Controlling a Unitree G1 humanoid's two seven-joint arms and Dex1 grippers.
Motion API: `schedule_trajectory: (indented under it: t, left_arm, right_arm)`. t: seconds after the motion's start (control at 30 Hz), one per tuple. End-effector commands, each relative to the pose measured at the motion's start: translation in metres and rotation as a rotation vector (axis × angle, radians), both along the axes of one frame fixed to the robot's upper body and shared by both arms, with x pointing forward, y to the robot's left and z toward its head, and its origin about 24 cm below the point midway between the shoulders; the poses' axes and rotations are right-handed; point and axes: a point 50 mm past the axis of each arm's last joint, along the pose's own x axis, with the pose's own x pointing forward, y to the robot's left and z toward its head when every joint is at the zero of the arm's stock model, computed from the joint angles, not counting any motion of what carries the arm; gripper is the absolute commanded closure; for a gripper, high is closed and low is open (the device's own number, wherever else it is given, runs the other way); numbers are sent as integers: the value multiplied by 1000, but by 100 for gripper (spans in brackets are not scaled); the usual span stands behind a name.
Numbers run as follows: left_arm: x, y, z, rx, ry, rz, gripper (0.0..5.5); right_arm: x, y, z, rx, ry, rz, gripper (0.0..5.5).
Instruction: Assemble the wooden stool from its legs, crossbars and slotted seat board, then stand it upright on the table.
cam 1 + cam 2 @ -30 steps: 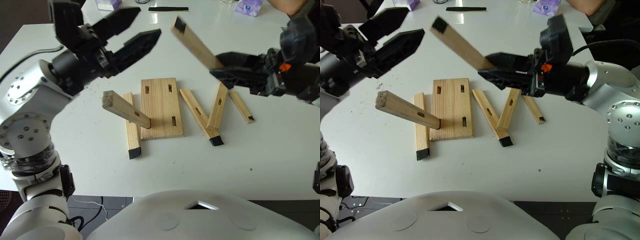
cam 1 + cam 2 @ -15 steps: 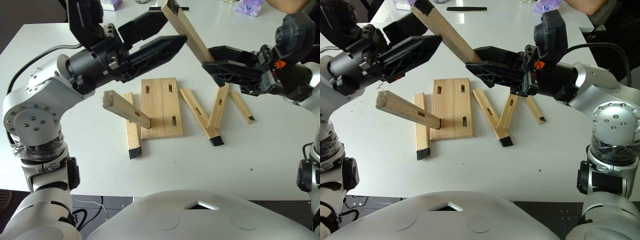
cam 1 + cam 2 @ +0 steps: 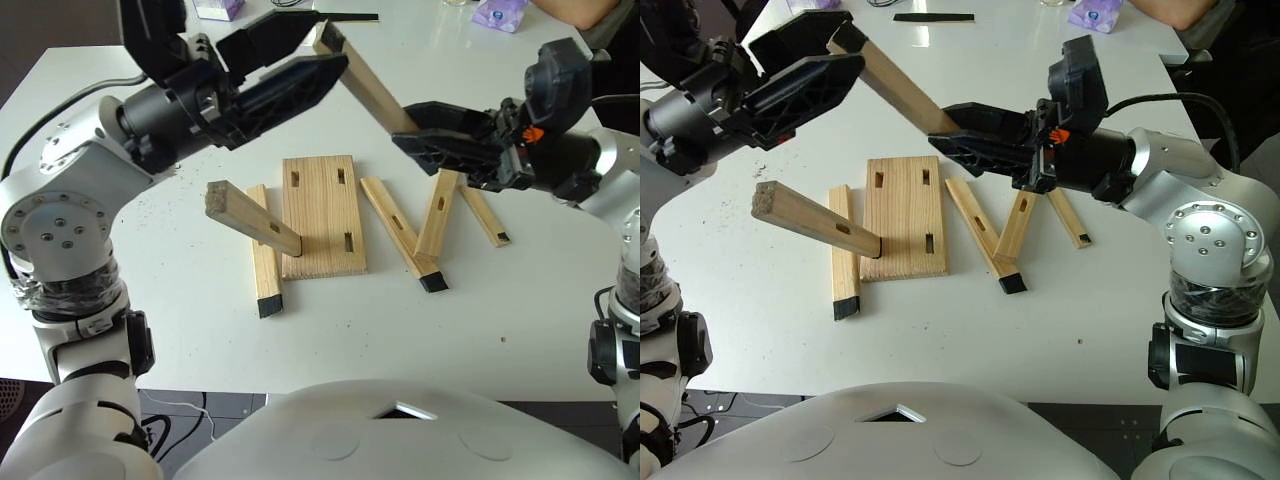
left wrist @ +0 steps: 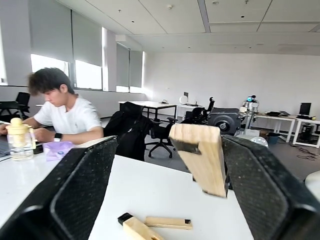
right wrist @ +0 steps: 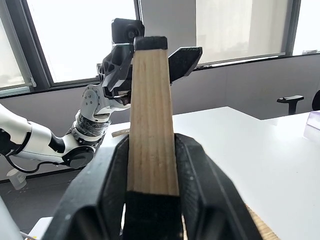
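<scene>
wooden crossbar end hidden in right end effector [image 3: 402, 125]

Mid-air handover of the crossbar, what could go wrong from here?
1. The left gripper is open around only the far end of the raised crossbar; closing there while the right gripper lets go may let it pivot or slip.
2. The tilted leg in the seat board leans close by; a dropped crossbar could knock it out.

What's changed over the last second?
The right pincer carried its held crossbar toward the robot's left; the left pincer swung in and now brackets the crossbar's black-capped end, open. The seat board, its inserted leg and loose pieces stayed put.
</scene>
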Motion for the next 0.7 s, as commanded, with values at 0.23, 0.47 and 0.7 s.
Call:
schedule_trajectory:
  t: [0.23,0.47,0.7]
  left_arm:
    - [13,9,-10,122,-19,63,173]
    - [6,-19,-2,112,-66,-71,173]
    - [6,-32,5,87,-65,-123,173]
  right_arm:
    - [-3,4,6,40,-24,18,420]
    - [0,15,-8,-46,-23,17,420]
    - [5,25,-24,-144,-29,4,420]
